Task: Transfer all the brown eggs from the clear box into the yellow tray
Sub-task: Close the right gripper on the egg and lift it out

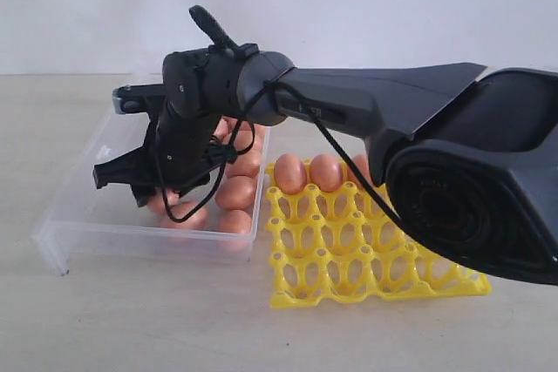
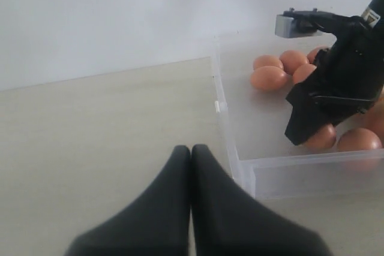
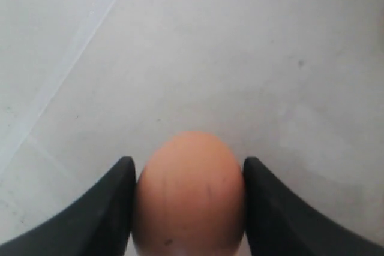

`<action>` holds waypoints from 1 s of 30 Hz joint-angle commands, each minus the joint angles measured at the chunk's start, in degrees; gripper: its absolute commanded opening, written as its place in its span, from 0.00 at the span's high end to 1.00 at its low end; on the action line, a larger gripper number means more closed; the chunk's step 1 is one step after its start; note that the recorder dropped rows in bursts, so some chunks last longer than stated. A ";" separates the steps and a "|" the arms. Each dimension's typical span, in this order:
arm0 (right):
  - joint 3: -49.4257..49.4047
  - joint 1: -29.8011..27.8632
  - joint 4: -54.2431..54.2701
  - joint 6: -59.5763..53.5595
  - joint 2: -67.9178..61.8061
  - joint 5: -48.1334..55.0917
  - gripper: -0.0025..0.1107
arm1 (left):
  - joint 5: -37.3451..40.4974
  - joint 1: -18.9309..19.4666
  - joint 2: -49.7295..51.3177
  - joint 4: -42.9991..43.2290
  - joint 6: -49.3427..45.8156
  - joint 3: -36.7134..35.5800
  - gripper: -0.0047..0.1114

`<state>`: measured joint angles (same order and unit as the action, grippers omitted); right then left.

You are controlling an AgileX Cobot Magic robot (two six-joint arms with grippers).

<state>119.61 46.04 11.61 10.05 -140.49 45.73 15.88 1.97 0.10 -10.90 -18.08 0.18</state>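
Pale, matte tabletop (image 1: 131, 320) runs back to a plain white wall (image 1: 366, 6). At the far left, the left gripper (image 2: 191, 160) keeps its smooth black fingers pressed together on nothing, near the clear box (image 1: 113, 240), a shallow transparent plastic rectangle with low walls. Smooth brown eggs (image 1: 236, 192) lie loose inside. Over its floor, the right gripper (image 3: 188, 166) clamps both sides of one oval egg (image 3: 189, 202). Beside the box, the yellow tray (image 1: 366, 276), a glossy open lattice of round cups, shows three eggs in its far row.
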 commanded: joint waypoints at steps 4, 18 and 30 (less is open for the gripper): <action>-2.45 4.39 -15.92 1.60 9.74 -7.80 0.98 | -0.86 -0.51 -0.10 -0.41 0.52 -0.18 1.00; -46.06 5.35 -16.77 3.59 32.96 -50.88 0.98 | -0.86 -0.51 -0.10 -0.41 0.52 -0.18 1.00; -71.79 -8.03 -16.77 -6.27 52.71 -63.88 0.98 | -0.86 -0.51 -0.10 -0.41 0.52 -0.18 1.00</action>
<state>50.96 40.57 -4.61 6.44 -91.50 -17.04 15.88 1.97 0.10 -10.90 -18.08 0.18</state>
